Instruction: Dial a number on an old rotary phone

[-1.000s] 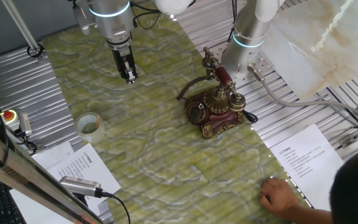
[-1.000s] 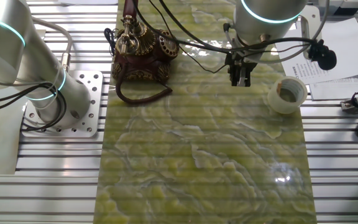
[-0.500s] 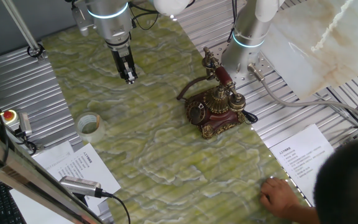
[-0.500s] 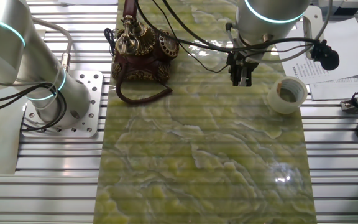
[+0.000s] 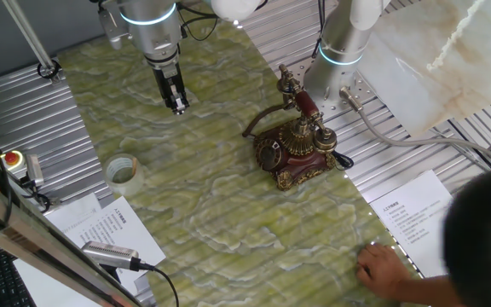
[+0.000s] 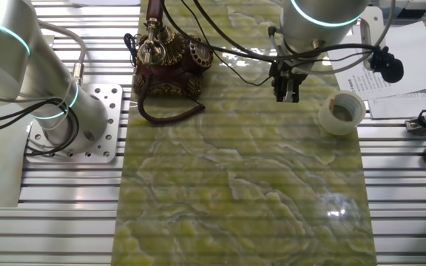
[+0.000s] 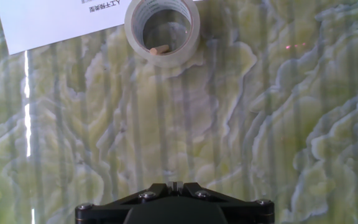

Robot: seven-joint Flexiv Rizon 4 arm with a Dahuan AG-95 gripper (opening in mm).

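The gripper (image 5: pixel 178 107) hangs above the green marbled mat (image 5: pixel 211 205) with its 2 fingers pressed together, holding nothing, well apart from the old rotary phone (image 5: pixel 295 153). The phone sits near the mat's edge by the other arm's base (image 6: pixel 72 118), handset (image 5: pixel 307 106) on its cradle, dial (image 6: pixel 199 52) facing the gripper's side. A clear tape roll (image 7: pixel 162 28) lies on the mat just beside a printed sheet (image 7: pixel 55 18). A person's hand (image 5: pixel 386 269) rests at the mat's corner.

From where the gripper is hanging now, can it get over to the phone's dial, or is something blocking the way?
Probably yes. The gripper hangs above the green mat, apart from the rotary phone, with only bare mat between them. The tape roll lies off to the other side. The dial faces up and toward the open mat, so nothing covers it.
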